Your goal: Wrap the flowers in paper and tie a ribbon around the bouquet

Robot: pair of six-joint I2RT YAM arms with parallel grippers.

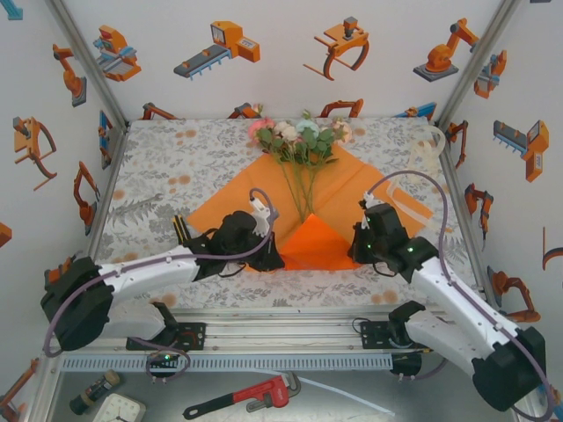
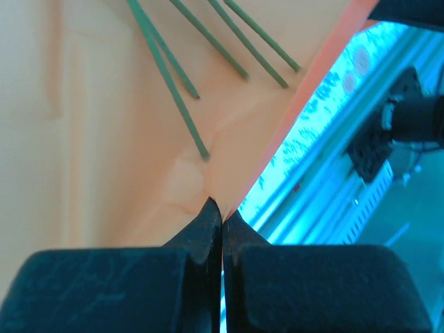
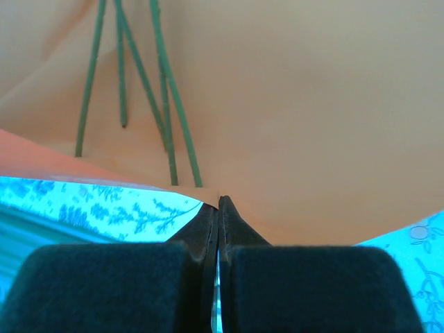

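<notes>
Top external: flowers lie on the paper, unwrapped. My left pincer and right pincer clamp its near edge; tying remains.

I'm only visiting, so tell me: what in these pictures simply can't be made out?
Top external view: where the left jaws and right jaws meet the paper is hidden under the arms' own black wrists.
Left wrist view: the flowers run past the top edge, so their blooms are cut off.
Right wrist view: the blooms are cut off likewise.
Top external view: a small clock-like object is cropped by the bottom edge and too small to read.
</notes>
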